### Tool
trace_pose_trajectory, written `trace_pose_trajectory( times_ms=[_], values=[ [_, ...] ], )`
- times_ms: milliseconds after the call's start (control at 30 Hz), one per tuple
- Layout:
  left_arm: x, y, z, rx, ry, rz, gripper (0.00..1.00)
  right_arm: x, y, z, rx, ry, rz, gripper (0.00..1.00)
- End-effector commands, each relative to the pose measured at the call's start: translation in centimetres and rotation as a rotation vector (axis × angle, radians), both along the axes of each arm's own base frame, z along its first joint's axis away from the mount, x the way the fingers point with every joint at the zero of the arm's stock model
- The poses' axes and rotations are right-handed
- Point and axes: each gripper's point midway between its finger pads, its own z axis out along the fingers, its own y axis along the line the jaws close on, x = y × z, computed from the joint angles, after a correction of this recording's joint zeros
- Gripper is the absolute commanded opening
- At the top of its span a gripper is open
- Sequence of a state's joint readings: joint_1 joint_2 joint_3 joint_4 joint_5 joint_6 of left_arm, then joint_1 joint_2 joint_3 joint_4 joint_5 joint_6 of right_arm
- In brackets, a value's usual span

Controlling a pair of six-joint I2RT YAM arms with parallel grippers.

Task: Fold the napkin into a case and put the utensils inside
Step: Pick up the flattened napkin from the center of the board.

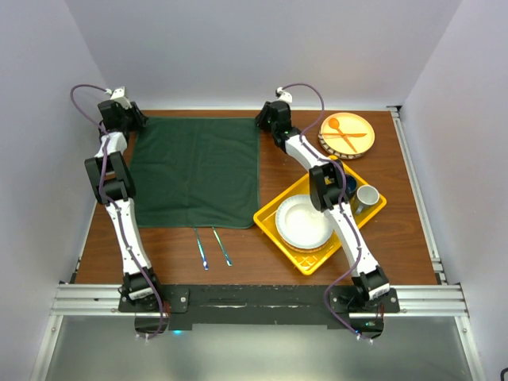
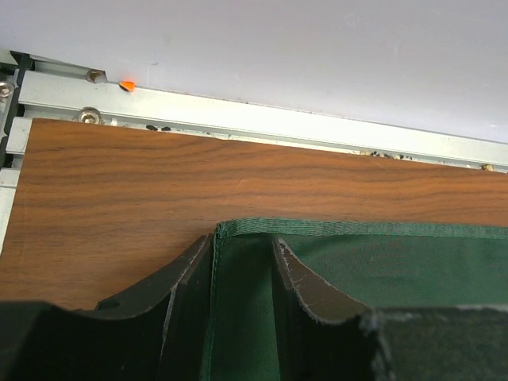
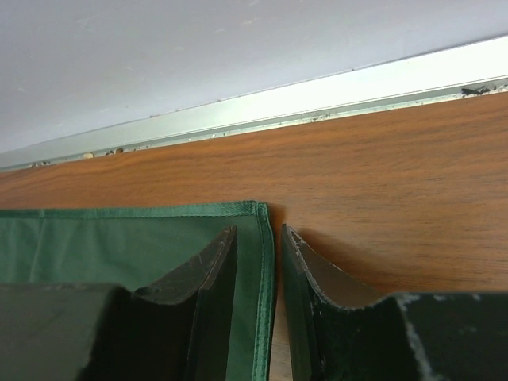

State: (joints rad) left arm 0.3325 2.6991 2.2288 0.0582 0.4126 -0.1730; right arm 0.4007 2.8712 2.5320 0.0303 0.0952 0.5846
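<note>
The left arm [image 1: 107, 171] is reaching along the left side of the counter [image 1: 397, 238], its elbow raised and its wrist bending down at the far left corner of the napkin [image 1: 194, 171]. The left jaws are standing apart, straddling the cloth's left hem. One finger [image 2: 178, 290] is resting on bare wood just outside the edge, and the other finger [image 2: 305, 290] is on the green cloth. The right arm [image 1: 325, 186] is stretching diagonally over the yellow tray [image 1: 270, 228] to the napkin's far right corner. The right jaws are standing apart too, with one finger [image 3: 198, 278] on the cloth, the other finger [image 3: 325, 278] on the wood, and the hem lying between them. The napkin is lying flat and unfolded on the counter's left half. The utensils [image 1: 202, 248] are lying side by side on the wood just beside its near edge, well apart from both sets of jaws.
</note>
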Motion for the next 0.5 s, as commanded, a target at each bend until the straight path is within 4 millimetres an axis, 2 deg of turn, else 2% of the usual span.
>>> trace_pose_trajectory(
  times_ms=[0, 133, 233, 367, 400, 467],
  values=[
    [0.5, -0.2, 3.3, -0.006, -0.061, -0.004, 0.39, 0.5, 0.4, 0.6, 0.067, -0.001, -0.027, 0.33],
    [0.5, -0.2, 3.3, -0.009, -0.058, -0.004, 0.39, 0.4, 0.6, 0.3, 0.085, 0.010, -0.028, 0.32],
    [0.4, -0.3, 2.9, -0.011, -0.052, -0.005, 0.39, 0.4, 0.8, 0.4, 0.094, 0.003, -0.015, 0.26],
    [0.5, -0.4, 2.9, -0.015, -0.058, -0.012, 0.32, 0.2, 1.8, 1.0, 0.084, -0.032, 0.040, 0.09],
    [0.6, -0.3, 3.4, -0.011, -0.070, -0.015, 0.29, 0.2, 1.9, 1.1, 0.079, -0.038, 0.048, 0.00],
    [0.8, -0.4, 3.9, -0.007, -0.084, -0.022, 0.21, 0.3, 2.1, 2.3, 0.056, -0.091, 0.078, 0.00]
  ],
)
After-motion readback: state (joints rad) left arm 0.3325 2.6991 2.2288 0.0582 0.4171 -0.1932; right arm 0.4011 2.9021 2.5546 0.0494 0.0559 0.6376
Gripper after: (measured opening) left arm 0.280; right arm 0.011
